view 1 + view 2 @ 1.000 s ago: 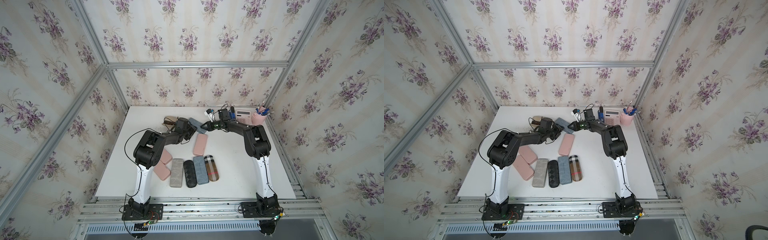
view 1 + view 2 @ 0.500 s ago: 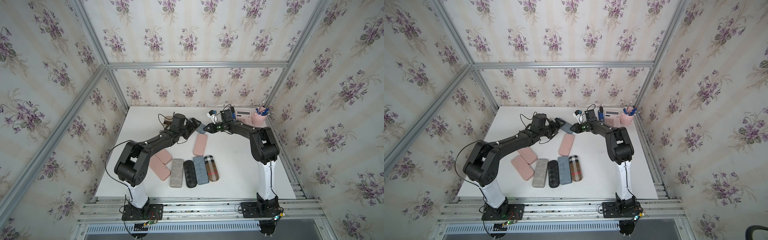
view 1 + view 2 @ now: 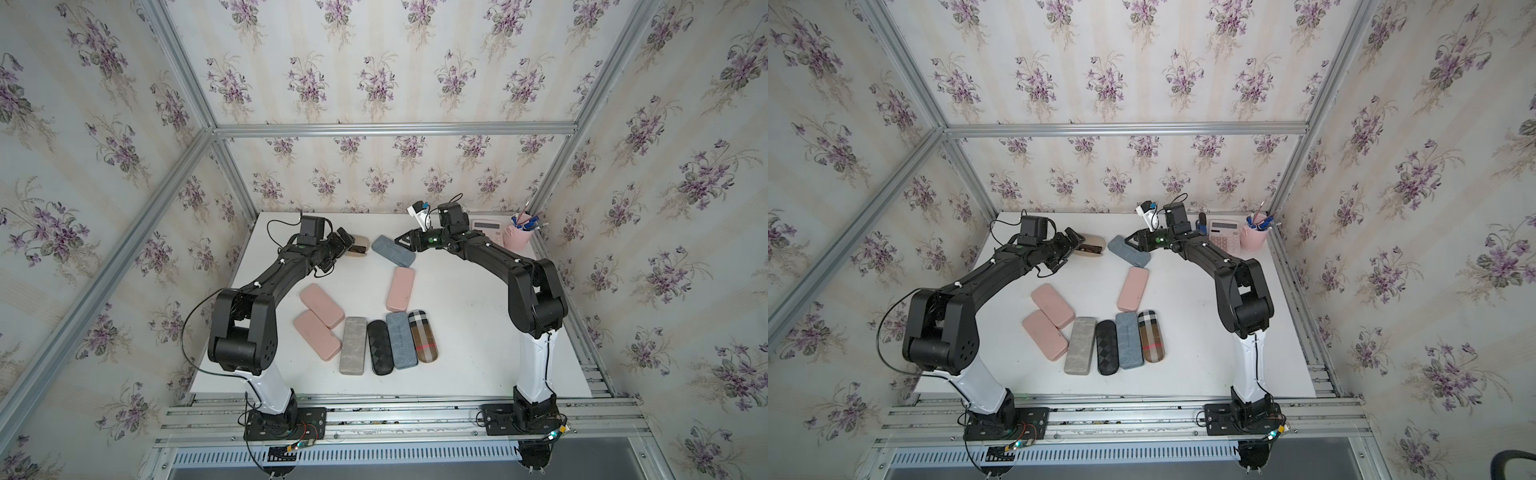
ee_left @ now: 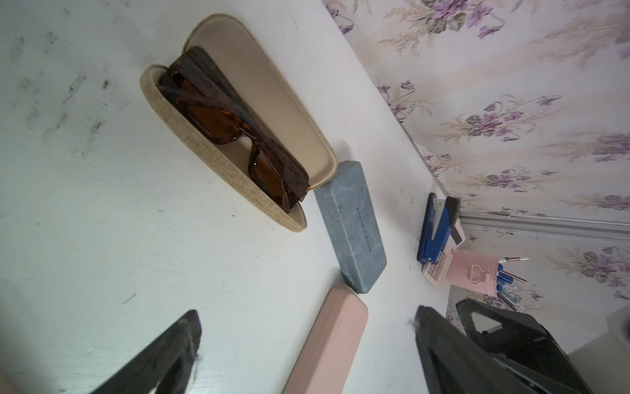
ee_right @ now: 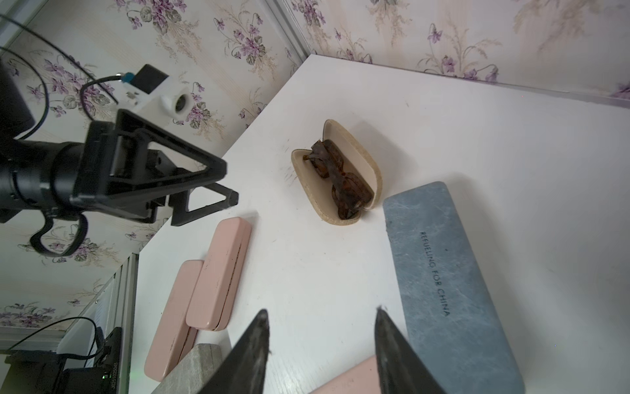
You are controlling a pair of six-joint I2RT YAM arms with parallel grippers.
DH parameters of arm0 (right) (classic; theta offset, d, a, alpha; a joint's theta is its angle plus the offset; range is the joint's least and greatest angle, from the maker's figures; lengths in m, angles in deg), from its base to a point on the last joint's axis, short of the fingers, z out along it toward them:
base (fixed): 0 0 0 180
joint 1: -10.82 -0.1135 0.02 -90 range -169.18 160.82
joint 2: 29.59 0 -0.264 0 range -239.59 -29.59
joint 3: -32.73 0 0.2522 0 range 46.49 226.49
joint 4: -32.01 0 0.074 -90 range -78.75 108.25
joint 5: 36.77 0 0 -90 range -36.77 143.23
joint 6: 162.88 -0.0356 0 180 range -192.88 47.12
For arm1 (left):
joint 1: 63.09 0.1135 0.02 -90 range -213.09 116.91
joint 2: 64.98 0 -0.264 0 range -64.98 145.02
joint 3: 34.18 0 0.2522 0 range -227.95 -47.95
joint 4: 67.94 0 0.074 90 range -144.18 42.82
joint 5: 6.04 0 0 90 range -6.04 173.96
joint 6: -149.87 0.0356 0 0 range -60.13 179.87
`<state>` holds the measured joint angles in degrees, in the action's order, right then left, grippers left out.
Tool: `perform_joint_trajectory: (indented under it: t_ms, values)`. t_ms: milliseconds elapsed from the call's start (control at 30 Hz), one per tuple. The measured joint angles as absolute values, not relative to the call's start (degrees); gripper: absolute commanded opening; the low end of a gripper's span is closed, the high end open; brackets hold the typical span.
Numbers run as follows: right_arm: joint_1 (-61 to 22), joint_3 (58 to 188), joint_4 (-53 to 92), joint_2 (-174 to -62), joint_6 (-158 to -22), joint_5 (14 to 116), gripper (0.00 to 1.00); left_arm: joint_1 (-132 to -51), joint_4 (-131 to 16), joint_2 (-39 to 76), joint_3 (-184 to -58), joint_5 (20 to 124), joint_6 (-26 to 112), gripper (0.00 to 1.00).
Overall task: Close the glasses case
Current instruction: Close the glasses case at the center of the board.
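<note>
Starting from the near edge of the table, a row of closed cases lies side by side, and a single pink case sits alone further in, toward the middle. Beyond it a blue-grey case lies slantwise, shut.

The right gripper hangs near that case's far end with its fingers partly apart and nothing held between them. A second ago they were almost together, so it has let go or is letting go. The left gripper has gone from half spread to fully spread in that time. Its arm, folded up at the elbow a second ago, now reaches out long and low, and nothing sits between its fingers either.

Between the two tools, near the far edge and left of its middle, is the glasses case. It is a beige woven shell with its lid raised and brown sunglasses lying in the lower half, one end just beside the blue-grey case. A calculator and pen cup stand in the far right corner.

My reading is that both tools have released and the sunglasses are in place. The lid is not down, though, so the closing itself is still to do, and a free gripper must come round to press the lid over.
</note>
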<state>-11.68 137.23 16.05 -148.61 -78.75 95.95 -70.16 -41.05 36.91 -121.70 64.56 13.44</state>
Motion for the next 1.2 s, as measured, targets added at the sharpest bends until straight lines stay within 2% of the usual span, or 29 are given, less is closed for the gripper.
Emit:
perform_joint_trajectory:
  t_ms: [467,600,733,900,1000,1167,1200]
  values:
    - [-11.92,134.41,14.15,-149.03,-77.98,94.77,0.49,-69.48,-35.57,53.95,-134.68,65.37,13.70,0.90]
    - [-11.88,132.93,14.26,-148.99,-77.33,94.60,0.48,-69.48,-33.86,57.21,-138.31,66.05,12.85,0.77]
    - [-11.88,131.40,14.41,-148.88,-76.96,94.44,0.48,-69.48,-32.24,58.44,-139.89,66.66,12.80,0.68]
    - [-11.94,130.35,14.76,-148.22,-76.80,94.27,0.48,-69.50,-31.19,59.35,-139.80,67.30,12.80,0.65]
    - [-11.94,129.80,14.76,-147.70,-76.58,94.25,0.47,-69.52,-30.76,59.48,-139.73,67.30,12.87,0.57]
    - [-11.92,128.64,15.00,-146.52,-76.06,94.20,0.47,-69.59,-30.69,59.03,-138.09,67.43,13.09,0.56]
    - [-11.92,128.40,15.18,-146.30,-76.06,94.20,0.47,-69.59,-30.69,58.85,-137.59,67.41,13.11,0.51]
